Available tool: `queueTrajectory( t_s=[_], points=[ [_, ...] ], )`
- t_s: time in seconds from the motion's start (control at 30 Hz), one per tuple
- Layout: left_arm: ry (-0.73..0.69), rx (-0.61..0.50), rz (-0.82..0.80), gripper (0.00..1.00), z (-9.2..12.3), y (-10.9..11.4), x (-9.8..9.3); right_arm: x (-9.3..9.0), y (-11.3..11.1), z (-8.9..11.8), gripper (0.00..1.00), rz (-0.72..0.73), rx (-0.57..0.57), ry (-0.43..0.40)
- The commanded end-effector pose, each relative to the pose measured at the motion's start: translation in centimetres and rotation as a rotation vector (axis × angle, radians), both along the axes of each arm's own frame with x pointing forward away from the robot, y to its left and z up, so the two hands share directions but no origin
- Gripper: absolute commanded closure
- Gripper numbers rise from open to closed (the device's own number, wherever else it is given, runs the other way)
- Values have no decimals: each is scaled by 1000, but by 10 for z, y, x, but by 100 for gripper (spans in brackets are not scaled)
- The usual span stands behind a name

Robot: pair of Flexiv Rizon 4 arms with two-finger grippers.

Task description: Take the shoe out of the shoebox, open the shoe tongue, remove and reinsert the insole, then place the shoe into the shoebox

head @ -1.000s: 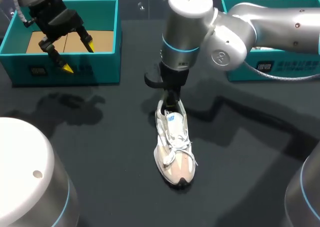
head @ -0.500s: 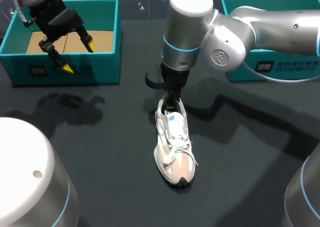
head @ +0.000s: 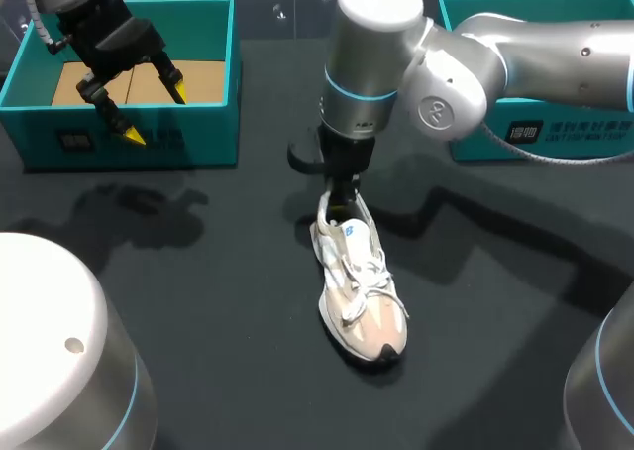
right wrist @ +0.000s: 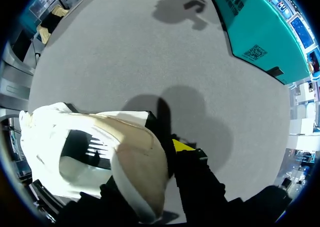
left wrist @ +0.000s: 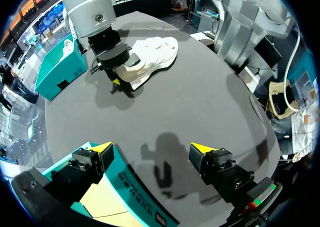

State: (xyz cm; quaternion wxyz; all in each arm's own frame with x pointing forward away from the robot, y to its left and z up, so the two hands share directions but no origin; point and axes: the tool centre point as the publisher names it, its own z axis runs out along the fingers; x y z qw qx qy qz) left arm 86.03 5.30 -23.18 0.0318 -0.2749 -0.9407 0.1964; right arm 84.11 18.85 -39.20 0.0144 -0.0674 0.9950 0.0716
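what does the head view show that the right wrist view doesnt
Only the head view: the left gripper, open over the teal shoebox, and the shoe's laces and toe. Only the right wrist view: the shoe's inside seen past its heel, and one yellow fingertip of the right gripper outside that heel. Both: the shoe lying on the dark table.

Head view: fixed, high behind the robot, facing down on the dark bench (head: 198, 301); widest coverage. Left wrist view: raised above one wall of the teal shoebox (left wrist: 134, 189), facing across the bench toward the shoe (left wrist: 150, 57), which lies well off. Right wrist view: close against the shoe's heel, facing out along the bench. All three share the shoe and the surrounding bench.
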Motion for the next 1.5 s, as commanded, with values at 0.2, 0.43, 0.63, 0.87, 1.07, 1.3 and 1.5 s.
queueTrajectory(
  t_s=[0.2,0.43,0.63,0.87,1.07,1.3,1.5],
  points=[
    [-1,1,0,0,0,1,-1,2,-26,52,100,-59,-20,-9],
    [-1,1,0,0,0,1,-1,13,-62,94,100,-132,8,-15],
    [-1,1,0,0,0,1,-1,15,-70,104,100,-179,-37,-30],
    [-1,1,0,0,0,1,-1,15,-70,104,100,-179,-37,-30],
    [-1,1,0,0,0,1,-1,15,-71,119,100,-207,-36,-38],
    [-1,1,0,0,0,1,-1,28,-94,157,100,-204,-60,17],
    [-1,1,0,0,0,1,-1,43,-121,189,100,-176,-68,35]
  ],
)
